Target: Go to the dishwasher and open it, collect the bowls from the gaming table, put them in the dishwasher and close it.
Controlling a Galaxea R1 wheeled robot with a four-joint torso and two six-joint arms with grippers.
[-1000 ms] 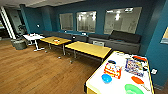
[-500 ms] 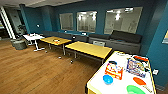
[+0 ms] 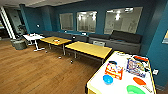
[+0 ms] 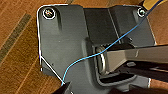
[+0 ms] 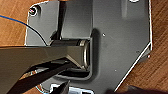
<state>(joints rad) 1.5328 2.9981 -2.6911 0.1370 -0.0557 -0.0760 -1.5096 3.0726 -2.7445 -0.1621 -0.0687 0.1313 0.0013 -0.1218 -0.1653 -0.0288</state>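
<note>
The gaming table (image 3: 120,85), with a glossy white top and yellow sides, stands at the lower right of the head view. On its near end sit the bowls: a small bright blue one (image 3: 108,79) and, to its right at the picture's edge, a wider light green one (image 3: 136,89). The dishwasher is out of view. Both wrist views look down past the robot's dark plate onto wooden floor (image 4: 17,50), (image 5: 12,30); I cannot make out how either gripper stands.
A flat orange-red piece (image 3: 139,80) and two colourful boxes (image 3: 114,70), (image 3: 136,67) also lie on the gaming table. Two yellow-topped tables (image 3: 88,49), (image 3: 55,40), a white table (image 3: 33,37) and a dark sofa (image 3: 117,41) line the blue far wall. Wooden floor (image 3: 37,72) spreads left.
The whole head view has hardly changed; the gaming table still shows about as large and near as before. Nothing on it has moved.
</note>
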